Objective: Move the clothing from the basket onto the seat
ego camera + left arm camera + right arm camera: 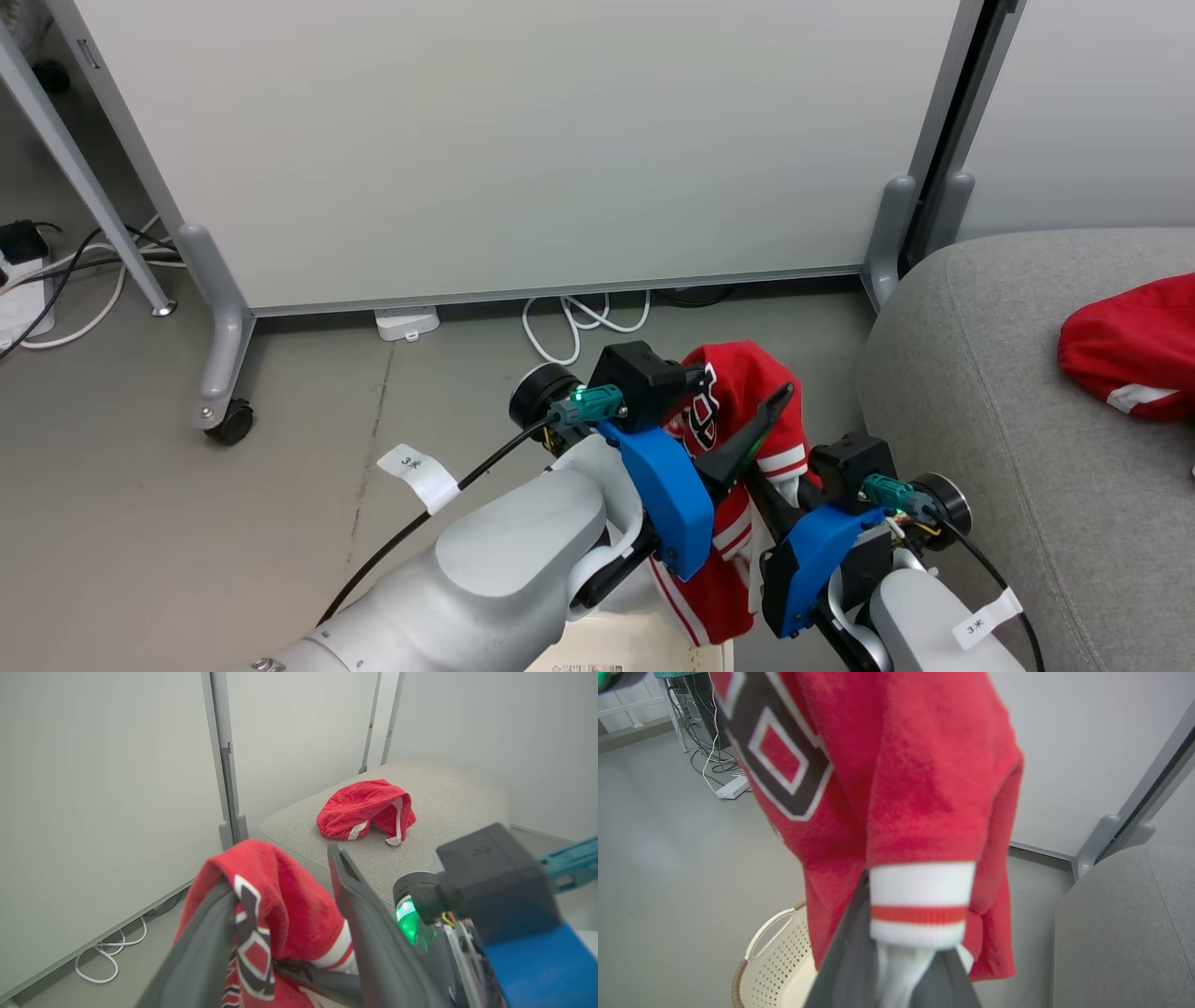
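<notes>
A red jersey (747, 373) hangs in the air between my two grippers, above the cream basket (770, 961) and left of the grey seat (1008, 401). My left gripper (747, 385) is open, its fingers spread, and the jersey (285, 905) is draped over one finger. The other finger (355, 896) stands bare. My right gripper (906, 952) is shut on the jersey's white cuff (920, 896), just below the left one in the head view (761, 485). A second red jersey (1134, 345) lies crumpled on the seat (444, 807).
White partition panels (523, 140) on grey wheeled feet (224, 373) stand close behind the floor space. White cables (569, 322) and a power strip (406, 322) lie along their base. The seat's rounded edge is directly to the right of my arms.
</notes>
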